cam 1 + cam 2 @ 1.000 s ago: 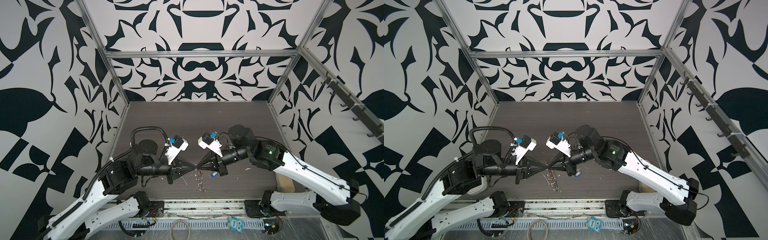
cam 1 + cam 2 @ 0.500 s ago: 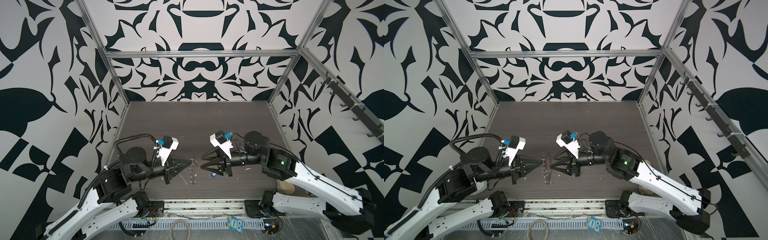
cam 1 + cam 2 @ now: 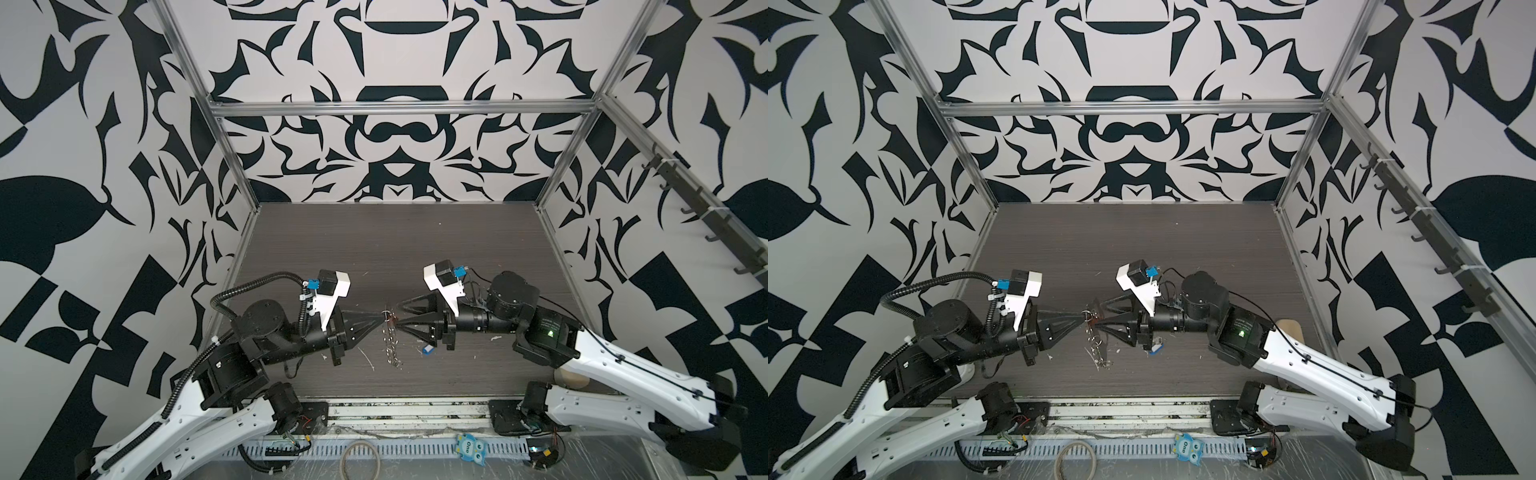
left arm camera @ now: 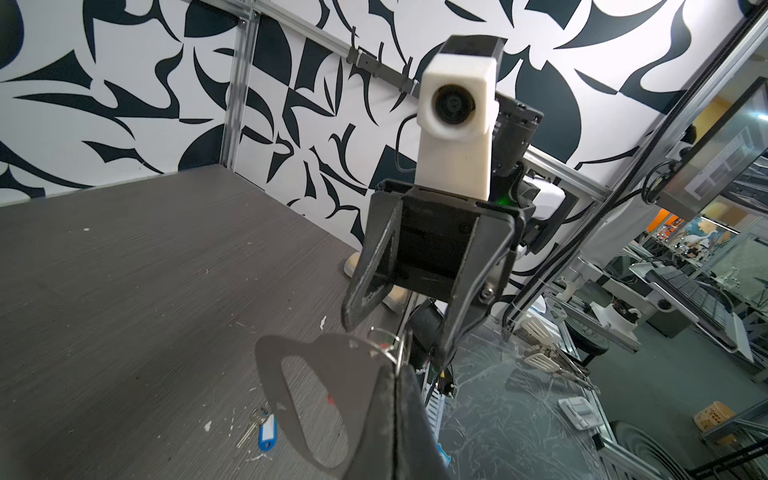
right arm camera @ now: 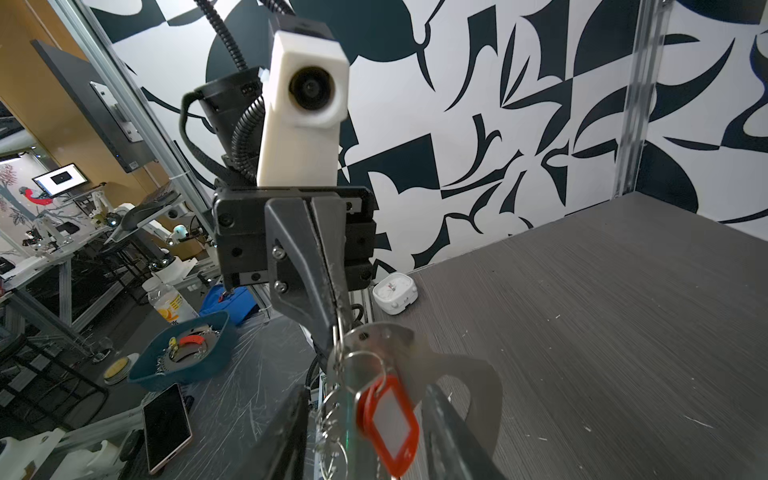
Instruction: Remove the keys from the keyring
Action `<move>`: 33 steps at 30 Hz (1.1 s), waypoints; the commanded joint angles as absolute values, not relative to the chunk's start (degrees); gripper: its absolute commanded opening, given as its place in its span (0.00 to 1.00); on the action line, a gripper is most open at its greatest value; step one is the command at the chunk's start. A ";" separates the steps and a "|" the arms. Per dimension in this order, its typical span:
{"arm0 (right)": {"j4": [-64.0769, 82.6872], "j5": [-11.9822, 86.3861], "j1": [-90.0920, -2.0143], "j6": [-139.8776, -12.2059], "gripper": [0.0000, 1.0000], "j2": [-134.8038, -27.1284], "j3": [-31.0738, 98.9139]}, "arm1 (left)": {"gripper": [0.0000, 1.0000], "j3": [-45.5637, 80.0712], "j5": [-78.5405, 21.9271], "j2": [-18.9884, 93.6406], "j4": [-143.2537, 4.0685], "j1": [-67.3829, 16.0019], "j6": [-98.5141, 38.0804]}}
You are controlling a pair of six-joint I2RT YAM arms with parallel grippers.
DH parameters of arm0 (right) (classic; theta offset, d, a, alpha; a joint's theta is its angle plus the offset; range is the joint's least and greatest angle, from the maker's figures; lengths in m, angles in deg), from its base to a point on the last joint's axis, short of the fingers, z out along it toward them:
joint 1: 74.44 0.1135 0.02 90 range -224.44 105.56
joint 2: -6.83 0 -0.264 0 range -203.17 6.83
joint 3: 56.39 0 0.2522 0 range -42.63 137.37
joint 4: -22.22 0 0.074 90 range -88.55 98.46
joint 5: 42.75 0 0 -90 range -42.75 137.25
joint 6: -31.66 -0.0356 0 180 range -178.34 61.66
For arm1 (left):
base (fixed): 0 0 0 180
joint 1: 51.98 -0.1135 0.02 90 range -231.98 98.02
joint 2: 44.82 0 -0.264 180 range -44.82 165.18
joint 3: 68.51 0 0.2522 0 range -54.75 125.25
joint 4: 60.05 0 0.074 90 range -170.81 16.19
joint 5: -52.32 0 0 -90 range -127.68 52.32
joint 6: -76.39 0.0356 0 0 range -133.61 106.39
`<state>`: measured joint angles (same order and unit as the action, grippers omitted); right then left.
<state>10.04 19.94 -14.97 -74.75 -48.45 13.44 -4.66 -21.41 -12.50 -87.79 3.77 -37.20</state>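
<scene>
Blue-tagged key [image 3: 428,350] lies loose on the counter [image 3: 374,249] at four o'clock from the keyring [image 3: 390,340], so half is done — the red-tagged key [image 5: 390,419] still hangs on its split ring. Left fingers [image 5: 320,266] pinch the plate aloft near the counter's six o'clock; right fingers [image 4: 374,274] stand spread either side of the rings, where empty rings crowd the red tag and white scraps [image 3: 368,359] litter the counter.

enclosure walls [image 3: 395,62]: black abstract shapes on white | wood-grain desk [image 4: 124,291]: dark grey | flat translucent D-shaped keyring plate [image 4: 328,349]: grey | red oblong plastic key tag [image 5: 388,424]: white insert | blue oblong plastic key tag [image 4: 267,432]: white insert | left claw [image 3: 380,316], right claw [image 3: 400,318]: black
</scene>
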 commanded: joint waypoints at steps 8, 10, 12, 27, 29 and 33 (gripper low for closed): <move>12.50 24.20 -12.79 -72.60 0.43 -49.24 14.14 | 0.00 -5.82 -21.34 -13.44 -81.73 3.70 -38.22; 12.24 24.98 -12.65 -72.45 0.39 -49.28 14.14 | 0.00 -5.76 -21.09 -13.23 -81.63 3.74 -38.27; 12.00 25.23 -12.56 -72.30 0.31 -49.33 14.25 | 0.00 -5.71 -20.73 -12.97 -81.63 3.72 -38.31; 6.83 27.09 -9.51 -70.70 0.00 -51.14 13.61 | 0.00 -10.25 -24.27 -17.03 -73.41 3.74 -40.07; 7.13 26.78 -9.37 -71.54 0.00 -51.52 12.62 | 0.00 -10.30 -23.81 -17.30 -72.92 3.70 -39.91; 7.00 27.14 -9.22 -72.38 0.00 -51.31 11.73 | 0.00 -10.06 -22.54 -17.16 -73.63 3.70 -39.54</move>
<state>8.66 26.57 -9.51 -71.71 -51.36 12.70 -10.96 -23.31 -16.15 -79.48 3.77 -39.54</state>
